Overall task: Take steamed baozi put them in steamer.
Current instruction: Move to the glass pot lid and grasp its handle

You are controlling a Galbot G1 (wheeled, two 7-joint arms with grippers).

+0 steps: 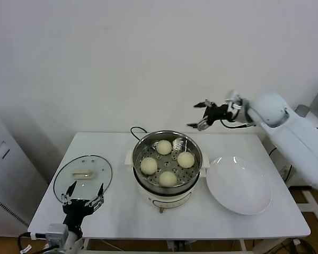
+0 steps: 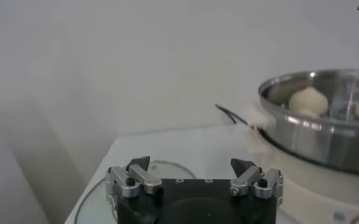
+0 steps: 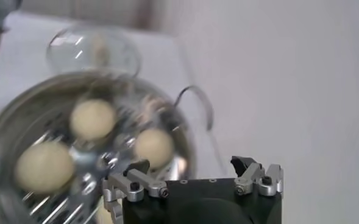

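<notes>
Baozi (image 1: 168, 178), all four, are seen inside the steamer (image 1: 140, 174) on the bench (image 1: 122, 211). Both tools are spread wide and empty: right tool (image 1: 201, 115) raised behind the steamer, left tool (image 1: 83, 194) over the glass lid (image 1: 98, 166). A careless retreat could clip rim or lid.

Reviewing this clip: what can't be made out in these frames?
- Steamer floor beneath the four baozi: head view, hidden by the buns.
- Fourth baozi: right wrist view, hidden by the right pincer.
- Glass lid: left wrist view, mostly hidden by the left pincer.
</notes>
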